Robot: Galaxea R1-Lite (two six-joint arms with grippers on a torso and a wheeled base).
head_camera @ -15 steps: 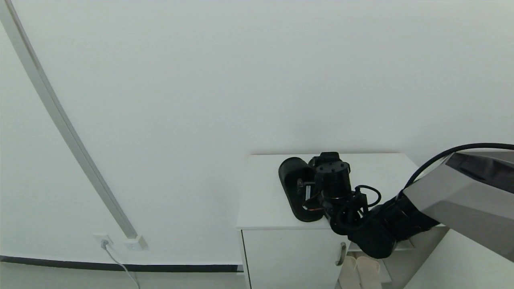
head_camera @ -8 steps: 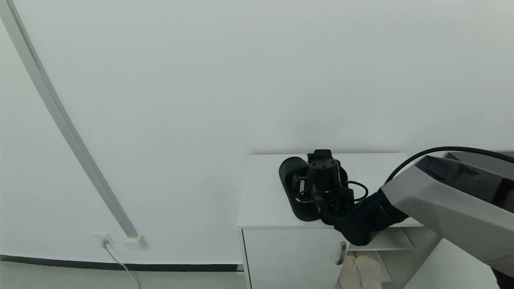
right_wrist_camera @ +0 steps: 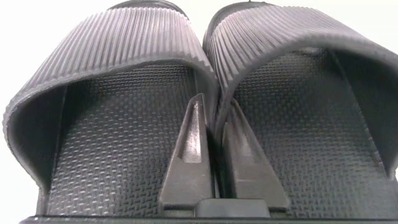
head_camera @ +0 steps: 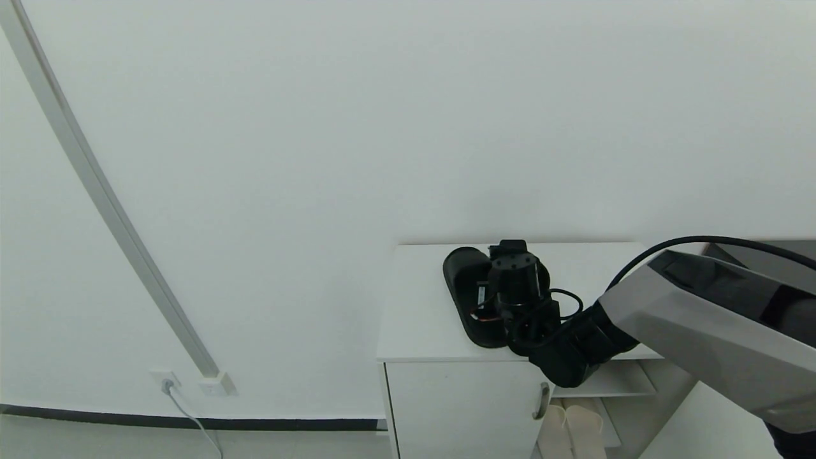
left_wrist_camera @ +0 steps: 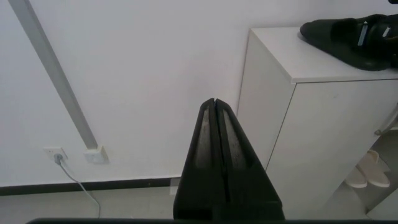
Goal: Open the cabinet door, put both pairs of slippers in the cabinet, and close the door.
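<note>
As wrist view shows, right claw [right_wrist_camera: 215,107] seemingly pinching black slippers [right_wrist_camera: 118,149]

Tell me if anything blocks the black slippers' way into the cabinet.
Nothing visible does. The black slippers lie on the cabinet top at the right gripper; the compartment below stands open, with white slippers on its lower level.

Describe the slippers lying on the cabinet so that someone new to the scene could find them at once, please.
Find the white cabinet against the wall. On its top, side by side, lie the black slippers, with the right gripper between them. The pale slippers sit low inside the cabinet instead.
</note>
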